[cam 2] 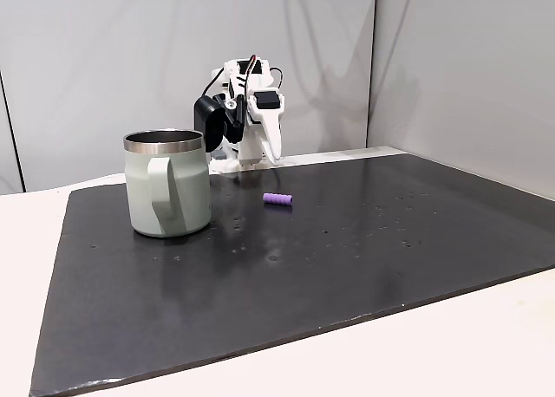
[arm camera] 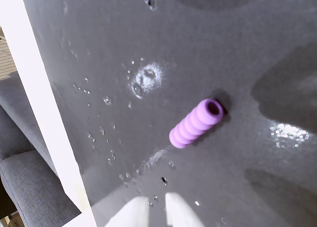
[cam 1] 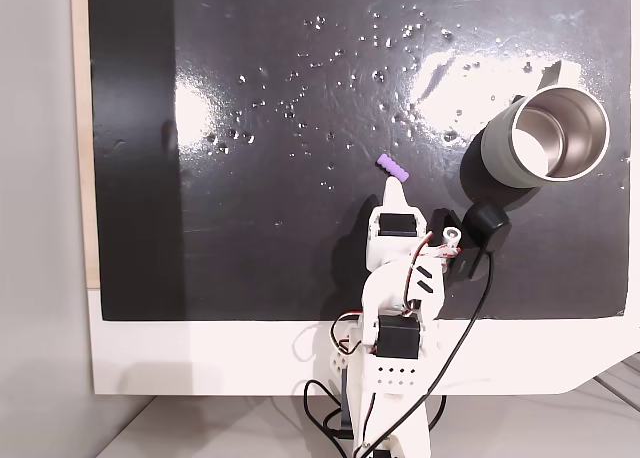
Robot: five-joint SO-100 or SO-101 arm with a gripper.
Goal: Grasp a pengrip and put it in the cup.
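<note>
White arm poised just short of the tiny light-purple ribbed pengrip (cam 1: 392,167), which lies loose on the glossy black mat (cam 1: 250,238).

In a fixed view from above, the tall metal cup (cam 1: 548,136) with its shiny silver inside stands at the mat's right, well apart from the pengrip; a black round camera module (cam 1: 486,225) sits beside the arm, and nothing lies between fingers and pengrip. The pengrip's long axis runs left to right, slightly tilted, and the white gripper (cam 1: 396,192) points at it from just below. In a fixed view from the side, the pengrip (cam 2: 278,198) lies flat, right of the grey-green cup (cam 2: 167,183), with the gripper (cam 2: 272,157) angled downward behind it. In the wrist view, the pengrip (arm camera: 196,123) lies diagonally, open end upper right; the white fingertips (arm camera: 133,212) sit nearly together, holding nothing.
</note>
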